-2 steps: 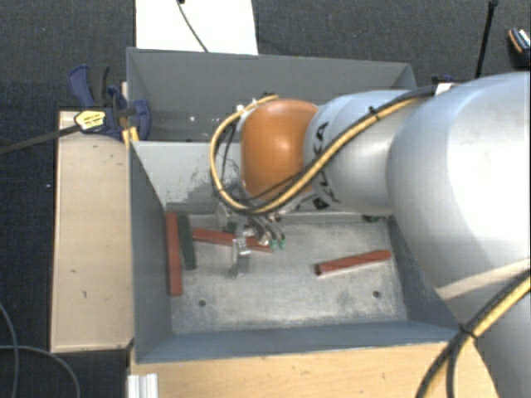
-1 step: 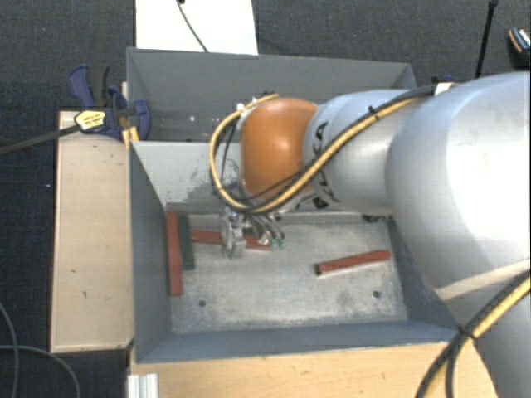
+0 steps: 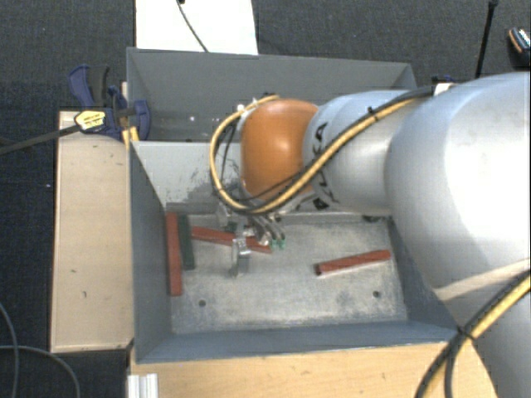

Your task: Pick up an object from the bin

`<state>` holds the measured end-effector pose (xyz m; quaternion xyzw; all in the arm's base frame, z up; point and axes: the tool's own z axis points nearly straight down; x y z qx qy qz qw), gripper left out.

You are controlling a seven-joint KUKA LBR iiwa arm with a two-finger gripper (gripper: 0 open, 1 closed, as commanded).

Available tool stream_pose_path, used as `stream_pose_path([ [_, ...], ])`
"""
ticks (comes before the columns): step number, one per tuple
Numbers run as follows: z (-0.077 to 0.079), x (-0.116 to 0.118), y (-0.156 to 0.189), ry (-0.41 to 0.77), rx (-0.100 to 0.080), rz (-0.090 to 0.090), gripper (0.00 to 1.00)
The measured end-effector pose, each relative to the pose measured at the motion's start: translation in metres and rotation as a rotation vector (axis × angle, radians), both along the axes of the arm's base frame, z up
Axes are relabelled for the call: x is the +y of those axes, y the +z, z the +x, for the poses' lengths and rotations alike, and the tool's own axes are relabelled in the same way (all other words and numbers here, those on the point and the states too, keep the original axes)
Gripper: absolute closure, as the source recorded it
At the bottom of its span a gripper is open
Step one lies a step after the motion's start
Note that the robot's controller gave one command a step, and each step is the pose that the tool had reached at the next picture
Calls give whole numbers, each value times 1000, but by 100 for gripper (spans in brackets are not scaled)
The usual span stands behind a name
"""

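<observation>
My gripper (image 3: 241, 257) is low over the bin floor, left of centre, under the arm's orange cover. A thin red-brown stick (image 3: 214, 236) lies slanted on the floor, and its right part runs beneath the gripper, which hides that stretch. By the left wall lies a second red-brown stick (image 3: 174, 255), lengthwise, with a short dark bar (image 3: 188, 251) alongside it. A third red-brown stick (image 3: 353, 263) lies flat to the right of the gripper, well apart from it.
The arm's large body and its looped yellow and black cables cover the back and right of the bin. The sloped left wall stands close to the two sticks there. Bare floor runs along the bin's front.
</observation>
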<state>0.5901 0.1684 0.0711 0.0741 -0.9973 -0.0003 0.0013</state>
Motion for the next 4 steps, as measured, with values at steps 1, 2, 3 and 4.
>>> stream_pose_path([
  [1,1,1,1,-1,-2,1,100],
  [2,0,0,0,-4,0,0,0],
  [3,0,0,0,8,1,0,100],
  [4,-28,31,143,46,-13,4,100],
])
